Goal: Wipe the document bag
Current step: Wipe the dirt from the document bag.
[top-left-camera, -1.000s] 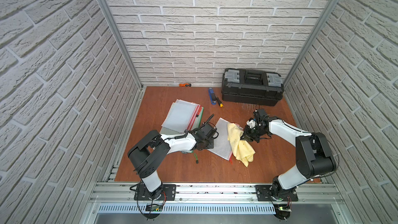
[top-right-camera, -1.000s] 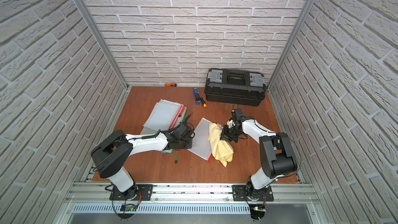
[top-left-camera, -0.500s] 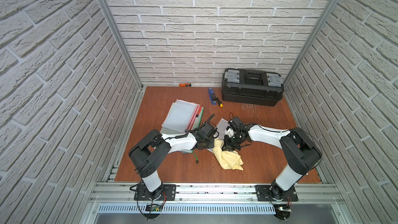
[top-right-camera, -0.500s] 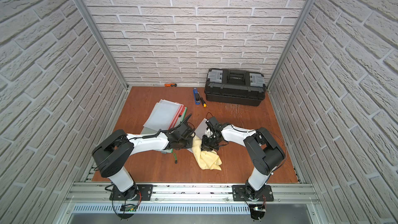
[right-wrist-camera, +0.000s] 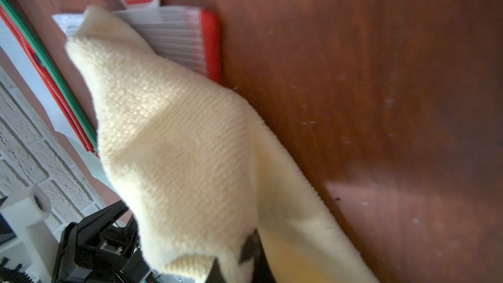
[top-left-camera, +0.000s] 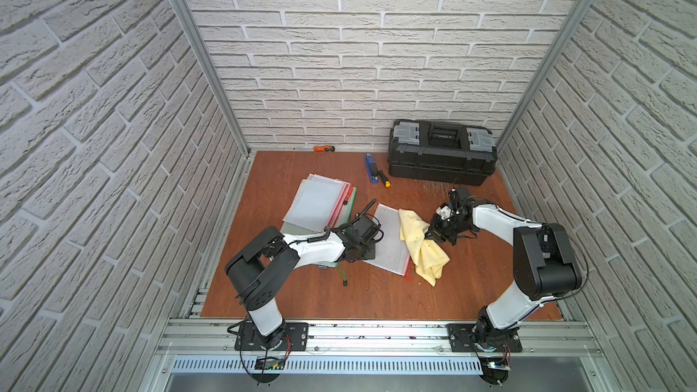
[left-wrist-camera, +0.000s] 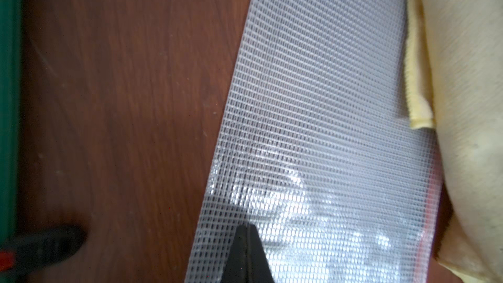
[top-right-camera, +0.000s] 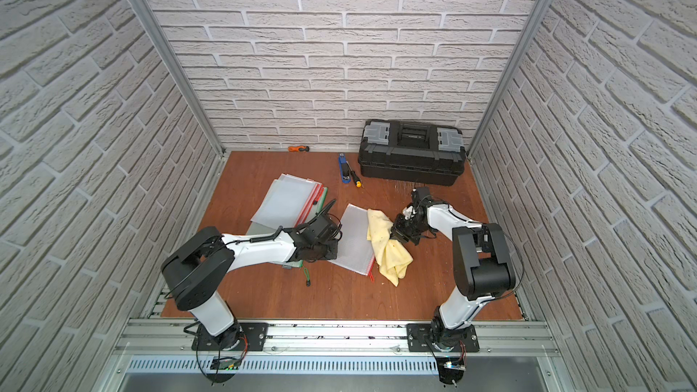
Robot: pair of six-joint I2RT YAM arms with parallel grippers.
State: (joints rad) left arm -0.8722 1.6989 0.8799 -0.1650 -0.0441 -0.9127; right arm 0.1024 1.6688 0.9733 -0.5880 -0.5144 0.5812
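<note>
The document bag (top-left-camera: 384, 235) (top-right-camera: 354, 237), clear mesh with a red zip edge, lies flat in the middle of the wooden floor. My left gripper (top-left-camera: 366, 254) (top-right-camera: 329, 252) is shut, and its tips (left-wrist-camera: 246, 227) rest on the bag (left-wrist-camera: 313, 104) near its left edge. My right gripper (top-left-camera: 430, 234) (top-right-camera: 396, 235) is shut on a yellow cloth (top-left-camera: 420, 247) (top-right-camera: 386, 248) that drapes over the bag's right edge and onto the floor. In the right wrist view the cloth (right-wrist-camera: 177, 137) hides most of the gripper (right-wrist-camera: 245, 249) and covers part of the bag (right-wrist-camera: 177, 34).
A stack of other document bags (top-left-camera: 320, 201) lies behind the left arm. A black toolbox (top-left-camera: 441, 152) stands at the back right, with a blue tool (top-left-camera: 371, 171) and a screwdriver (top-left-camera: 383, 179) beside it. An orange tool (top-left-camera: 324, 148) lies by the back wall. Brick walls close three sides.
The right gripper dragged the cloth left across the bag, then back right to the bag's right edge. The left arm stayed where it was.
</note>
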